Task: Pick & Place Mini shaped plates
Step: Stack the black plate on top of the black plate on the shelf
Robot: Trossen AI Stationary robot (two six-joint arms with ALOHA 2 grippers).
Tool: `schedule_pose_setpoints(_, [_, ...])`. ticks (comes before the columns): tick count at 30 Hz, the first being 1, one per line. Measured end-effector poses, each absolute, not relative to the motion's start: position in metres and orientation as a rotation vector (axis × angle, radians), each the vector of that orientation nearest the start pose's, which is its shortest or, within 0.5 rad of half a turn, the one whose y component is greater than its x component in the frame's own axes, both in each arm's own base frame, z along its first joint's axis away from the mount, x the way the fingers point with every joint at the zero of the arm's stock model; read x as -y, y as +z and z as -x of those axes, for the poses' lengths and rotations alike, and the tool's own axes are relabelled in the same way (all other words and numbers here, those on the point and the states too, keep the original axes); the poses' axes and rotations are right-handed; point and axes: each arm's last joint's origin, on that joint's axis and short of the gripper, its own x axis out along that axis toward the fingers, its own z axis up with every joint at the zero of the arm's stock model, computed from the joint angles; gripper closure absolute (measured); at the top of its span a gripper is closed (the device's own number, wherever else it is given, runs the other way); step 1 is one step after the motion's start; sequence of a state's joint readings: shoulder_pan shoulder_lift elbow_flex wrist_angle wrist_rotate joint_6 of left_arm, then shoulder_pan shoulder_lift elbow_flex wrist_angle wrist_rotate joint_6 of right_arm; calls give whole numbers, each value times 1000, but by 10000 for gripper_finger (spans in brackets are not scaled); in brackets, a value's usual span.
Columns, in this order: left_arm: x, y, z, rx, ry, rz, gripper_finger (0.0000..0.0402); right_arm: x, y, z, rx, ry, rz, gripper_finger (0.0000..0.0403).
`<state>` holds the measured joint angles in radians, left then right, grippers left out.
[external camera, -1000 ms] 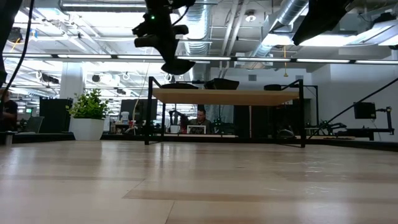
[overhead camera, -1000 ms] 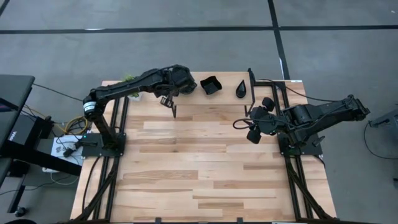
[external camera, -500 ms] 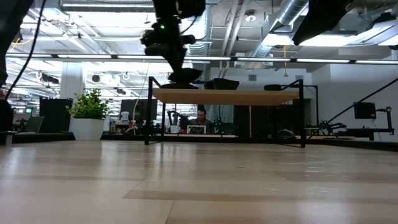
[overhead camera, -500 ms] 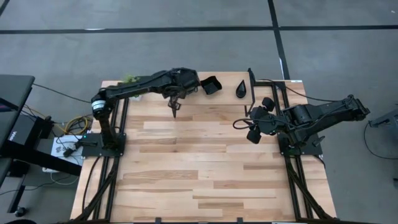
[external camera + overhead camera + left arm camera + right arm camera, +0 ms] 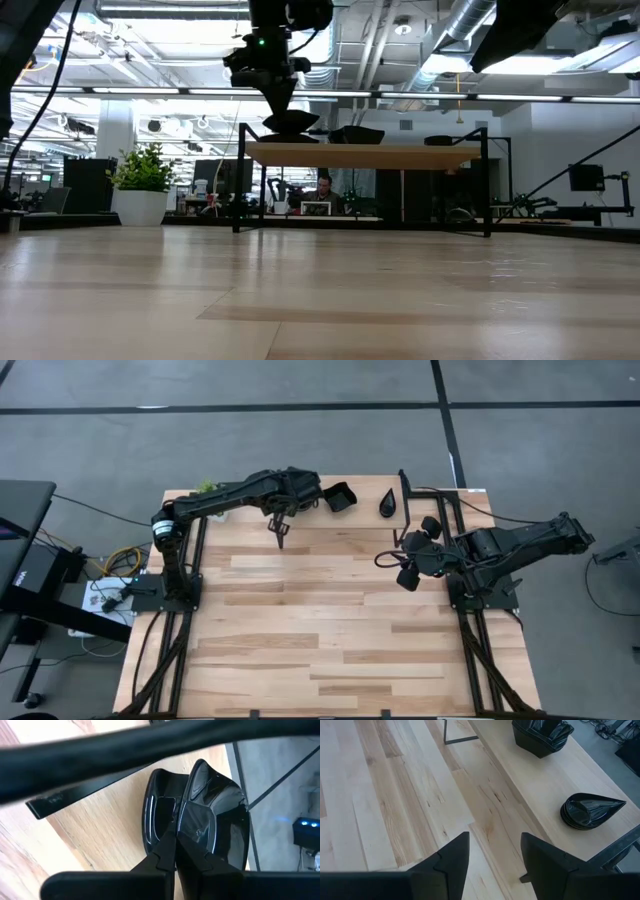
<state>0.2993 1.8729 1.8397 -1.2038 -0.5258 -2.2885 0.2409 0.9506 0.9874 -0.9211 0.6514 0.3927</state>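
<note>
**Left gripper pinching a plate at the upper middle of the table**

Your wooden table (image 5: 330, 630) fills the middle of the high view. The left gripper (image 5: 281, 528), near upper centre, has its fingers pressed together on a glossy black plate (image 5: 212, 815), just left of the square plate stack (image 5: 339, 497). The right gripper (image 5: 392, 560) waits at mid-right, fingers spread and holding nothing. The teardrop plate stack (image 5: 388, 503) lies upper right of centre.

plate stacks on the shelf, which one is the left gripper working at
The leftmost stack, at the left gripper. The teardrop stack sits apart, nearer the right arm, untouched.
</note>
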Motion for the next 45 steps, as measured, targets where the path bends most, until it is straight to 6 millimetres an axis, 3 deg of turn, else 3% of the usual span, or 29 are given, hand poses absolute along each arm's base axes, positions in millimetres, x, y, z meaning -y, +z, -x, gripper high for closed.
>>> schedule_pose_setpoints(14, [-128,298,-366,168,1755,1713,391,-23,317,-166,-708,-529,17,229])
schedule_pose_setpoints(45, [-127,300,-366,147,1732,1649,391,-23,317,-166,-706,-529,16,232])
